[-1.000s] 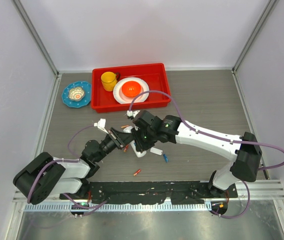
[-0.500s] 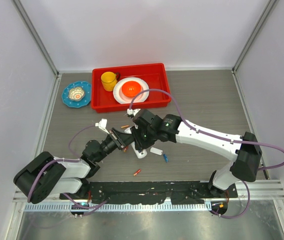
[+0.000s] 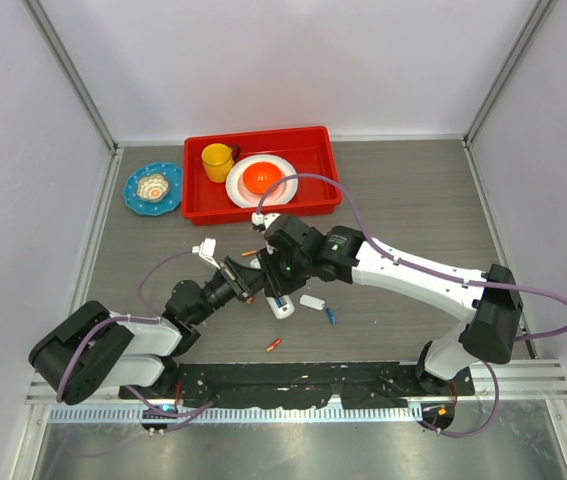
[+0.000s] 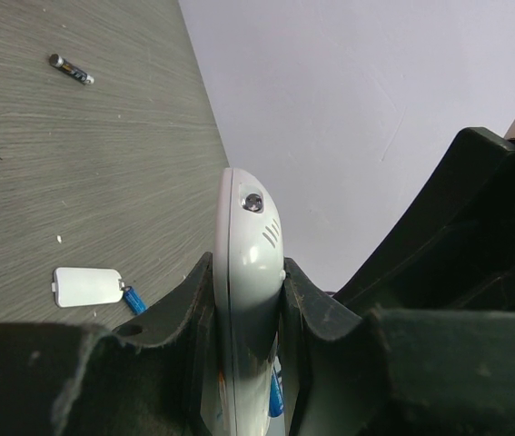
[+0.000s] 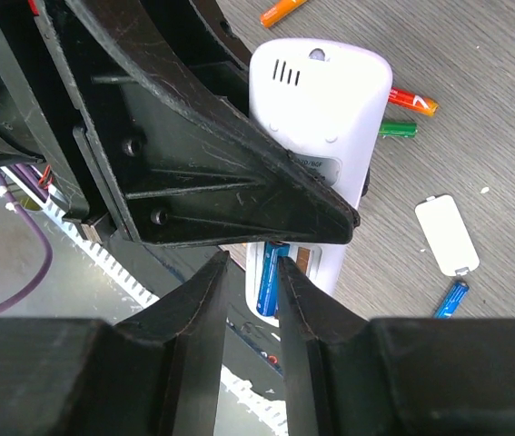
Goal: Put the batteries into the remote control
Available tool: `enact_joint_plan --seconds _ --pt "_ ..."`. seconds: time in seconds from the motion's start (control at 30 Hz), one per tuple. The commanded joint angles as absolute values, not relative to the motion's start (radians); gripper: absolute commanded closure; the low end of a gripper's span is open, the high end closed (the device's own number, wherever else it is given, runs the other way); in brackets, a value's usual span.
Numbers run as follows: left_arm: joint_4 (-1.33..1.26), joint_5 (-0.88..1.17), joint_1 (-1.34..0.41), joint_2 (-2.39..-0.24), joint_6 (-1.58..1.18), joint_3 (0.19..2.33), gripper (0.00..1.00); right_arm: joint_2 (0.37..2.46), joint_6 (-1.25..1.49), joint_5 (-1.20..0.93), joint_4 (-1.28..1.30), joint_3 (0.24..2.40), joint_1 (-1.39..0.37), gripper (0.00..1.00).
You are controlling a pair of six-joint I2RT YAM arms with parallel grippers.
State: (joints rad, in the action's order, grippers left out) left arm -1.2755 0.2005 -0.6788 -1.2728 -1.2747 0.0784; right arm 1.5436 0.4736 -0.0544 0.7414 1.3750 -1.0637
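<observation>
A: Biggest first. What is placed around the remote control [image 5: 321, 100]?
B: Everything is carried by a grey table [image 3: 403, 190]. A red tray [image 3: 195, 185] is set well beyond the remote control. A white plate [image 3: 235, 185], an orange bowl [image 3: 261, 178] on that plate, and a yellow cup [image 3: 217, 157] are held in it. A blue plate [image 3: 131, 195] is set beyond and left of the remote control, outside the tray.
A: Grippers?
B: The left gripper [image 4: 246, 272] is clamped on the remote control, with one finger pressed to each broad face. The right gripper [image 5: 252, 268] is poised over the remote control's open battery bay, fingers parted only narrowly. Whether anything is pinched cannot be told.
A: The remote control itself?
B: It is held between the two wrists, with its back turned to the right wrist camera. Whether it is lifted clear of the table cannot be told.
A: Small stuff?
B: The white back cover [image 5: 448, 234] is laid flat just right of the remote control. A seated blue battery [image 5: 268, 282] is seen in the bay, through the gap between the right fingers. A loose blue battery [image 5: 450, 298] is laid just beside the cover. A green battery [image 5: 398, 130] and a red-orange battery [image 5: 416, 102] are laid at the remote control's left side. An orange battery [image 5: 284, 11] is laid just beyond its top end. A lone orange-red battery [image 3: 273, 345] is left nearer the arm bases than the remote control.
</observation>
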Motion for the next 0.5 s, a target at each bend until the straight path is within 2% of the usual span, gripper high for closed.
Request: enact_joint_plan --seconds 0.0,0.3,0.47 --pt "-1.534 0.199 -0.683 -1.269 -1.267 0.103 1.0 1.499 0.477 -0.058 0.742 1.413 -1.062 0.67" --pt "-1.535 0.204 -0.683 -1.305 -1.266 0.11 1.0 1.391 0.491 -0.057 0.776 1.436 -1.062 0.65" --pt "-1.542 0.201 -0.683 -1.304 -1.276 0.112 1.0 1.345 0.483 0.061 0.792 1.428 -1.063 0.65"
